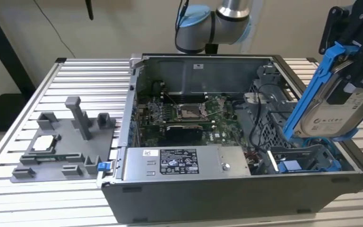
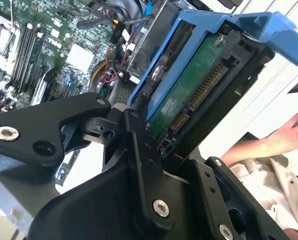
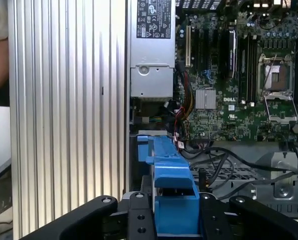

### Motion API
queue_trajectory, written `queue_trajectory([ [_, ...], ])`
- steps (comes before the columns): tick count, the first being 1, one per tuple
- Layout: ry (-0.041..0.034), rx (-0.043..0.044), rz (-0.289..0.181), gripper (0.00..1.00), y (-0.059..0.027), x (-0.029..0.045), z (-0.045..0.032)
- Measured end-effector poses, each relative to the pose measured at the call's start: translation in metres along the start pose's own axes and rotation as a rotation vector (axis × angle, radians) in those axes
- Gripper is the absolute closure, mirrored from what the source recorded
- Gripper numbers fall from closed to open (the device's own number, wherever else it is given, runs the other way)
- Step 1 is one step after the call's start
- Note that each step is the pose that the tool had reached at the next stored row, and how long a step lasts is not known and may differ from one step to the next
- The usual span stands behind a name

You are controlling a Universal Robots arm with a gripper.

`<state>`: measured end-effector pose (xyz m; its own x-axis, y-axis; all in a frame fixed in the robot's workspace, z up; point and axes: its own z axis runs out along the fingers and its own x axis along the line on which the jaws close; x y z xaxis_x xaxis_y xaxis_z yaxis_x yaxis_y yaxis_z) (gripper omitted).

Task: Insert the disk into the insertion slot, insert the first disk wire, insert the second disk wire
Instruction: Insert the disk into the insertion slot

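In the exterior view my gripper (image 1: 353, 66) is shut on the disk (image 1: 334, 111), a silver drive with a white label in a blue carrier. The disk hangs steeply tilted at the exterior view's right, over the case's near right corner. Its lower end is just above the insertion slot (image 1: 302, 160), a dark bay with blue rails. The second wrist view shows the disk's (image 2: 188, 95) green circuit side and connector between my black fingers (image 2: 139, 150). In the first wrist view the blue carrier (image 3: 170, 192) runs out from the gripper (image 3: 171, 222). Loose red, yellow and black cables (image 3: 181, 125) lie beside the bay.
The open computer case (image 1: 232, 198) lies on a slatted aluminium table (image 1: 74, 71), with motherboard (image 1: 181, 113) and labelled power supply (image 1: 181, 163) inside. A grey fixture (image 1: 62, 142) holding a small square chip (image 1: 45, 143) stands at the exterior view's left. A person's hand (image 2: 289, 135) is beside the table.
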<state>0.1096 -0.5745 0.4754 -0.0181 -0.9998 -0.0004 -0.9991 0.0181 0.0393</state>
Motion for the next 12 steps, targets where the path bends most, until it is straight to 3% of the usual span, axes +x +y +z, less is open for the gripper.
queue_trajectory([
  [12,-0.0001,0.0000,0.000,1.00,-0.0003,0.0000,0.0082],
])
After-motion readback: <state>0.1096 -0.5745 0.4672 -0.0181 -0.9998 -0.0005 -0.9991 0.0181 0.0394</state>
